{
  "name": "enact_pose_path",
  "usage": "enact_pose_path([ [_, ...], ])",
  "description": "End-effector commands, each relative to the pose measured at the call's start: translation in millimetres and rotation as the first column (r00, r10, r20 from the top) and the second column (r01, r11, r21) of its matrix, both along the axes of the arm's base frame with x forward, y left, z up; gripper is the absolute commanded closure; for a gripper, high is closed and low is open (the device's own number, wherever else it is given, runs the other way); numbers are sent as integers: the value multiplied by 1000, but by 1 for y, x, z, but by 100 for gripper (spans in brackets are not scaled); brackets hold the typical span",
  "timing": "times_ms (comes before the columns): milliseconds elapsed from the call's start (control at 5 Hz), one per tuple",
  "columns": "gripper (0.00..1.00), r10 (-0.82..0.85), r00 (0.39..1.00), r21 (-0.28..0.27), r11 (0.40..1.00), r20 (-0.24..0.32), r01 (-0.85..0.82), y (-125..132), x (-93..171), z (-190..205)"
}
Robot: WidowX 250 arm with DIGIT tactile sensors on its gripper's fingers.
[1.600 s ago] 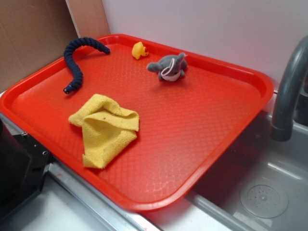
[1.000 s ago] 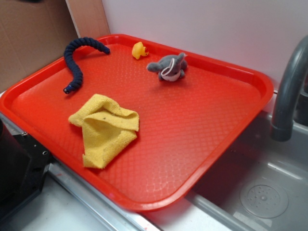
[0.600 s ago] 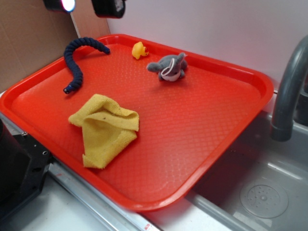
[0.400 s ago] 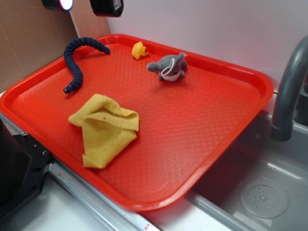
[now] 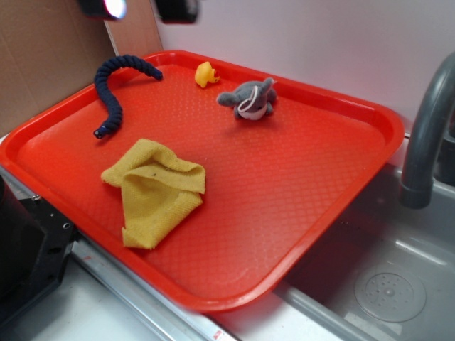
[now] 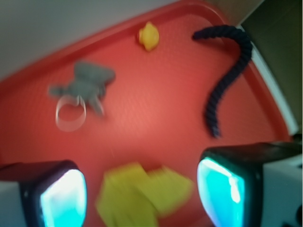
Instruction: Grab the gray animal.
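Observation:
The gray animal (image 5: 249, 99), a small gray plush with a white loop, lies near the far edge of the red tray (image 5: 306, 192). It also shows in the wrist view (image 6: 83, 85), upper left, blurred. My gripper (image 5: 148, 8) hangs high above the tray's far left corner, only its two fingertips showing at the top edge. In the wrist view the gripper (image 6: 142, 191) is open and empty, its two fingers (image 6: 222, 184) wide apart, well away from the animal.
A yellow duck (image 5: 205, 74) sits left of the animal. A dark blue rope (image 5: 112, 89) curls at the far left. A yellow cloth (image 5: 156, 188) lies front left. A gray faucet (image 5: 425, 135) and sink stand to the right.
My gripper has come into view at the top left and shifted to the right. The objects on the tray have not moved.

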State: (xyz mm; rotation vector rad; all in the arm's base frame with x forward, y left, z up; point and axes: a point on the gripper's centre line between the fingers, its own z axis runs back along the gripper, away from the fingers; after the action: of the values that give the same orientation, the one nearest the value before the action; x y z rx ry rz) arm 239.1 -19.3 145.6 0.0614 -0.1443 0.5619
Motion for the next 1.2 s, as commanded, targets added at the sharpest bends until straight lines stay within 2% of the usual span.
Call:
enact_pose_path([
  [0, 0, 234, 966, 10, 971, 110, -237, 16, 69, -37],
  [400, 0, 237, 967, 12, 971, 89, -239, 16, 94, -60],
  [600, 0, 201, 978, -47, 979, 57, -198, 17, 105, -92],
  [800, 0, 183, 983, -69, 981, 6, -182, 8, 95, -114],
  [1000, 100, 81, 997, -105, 991, -11, -82, -5, 90, -127],
])
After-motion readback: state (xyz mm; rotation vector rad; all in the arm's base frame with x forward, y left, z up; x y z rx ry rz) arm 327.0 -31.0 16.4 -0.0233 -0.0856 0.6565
